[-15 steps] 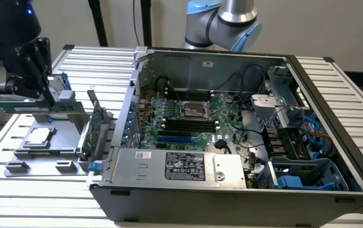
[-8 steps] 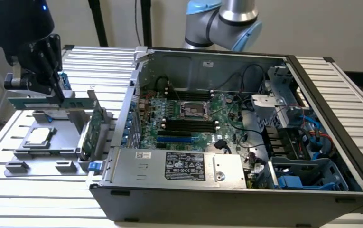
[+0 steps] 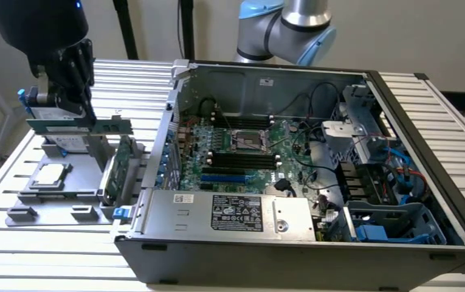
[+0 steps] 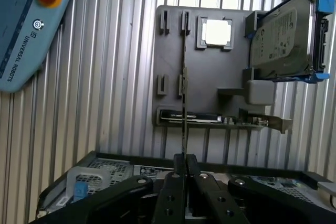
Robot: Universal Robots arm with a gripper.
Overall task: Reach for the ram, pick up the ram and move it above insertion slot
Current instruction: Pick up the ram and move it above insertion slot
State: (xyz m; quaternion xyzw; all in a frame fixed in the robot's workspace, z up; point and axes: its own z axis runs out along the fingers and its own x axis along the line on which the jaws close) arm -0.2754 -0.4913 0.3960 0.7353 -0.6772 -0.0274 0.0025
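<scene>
My claw (image 4: 184,169): black matt plastic-looking fingers. Ram (image 3: 78,126) in my grip: green circuit board, slight sheen. Tabletop (image 4: 121,51): ribbed bare metal, bright, smooth. Holder tray (image 4: 210,77): grey matt plastic. Computer case (image 3: 297,249): dark matt metal shell, dull grey sheet metal inside.

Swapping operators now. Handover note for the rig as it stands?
Hand: shut on the ram, pinching it around the middle; the stick juts out on both sides of the fingers.
Ram: lifted clear of the grey holder tray, held up at the exterior view's left, above the tray on the slatted table.
On the tray: processor, expansion card and hard drive.
Computer case: open, motherboard exposed, memory slots visible.
Done: reach and pick.
Left: ram is not yet above the insertion slot; the hand is off to the side of the case.
</scene>
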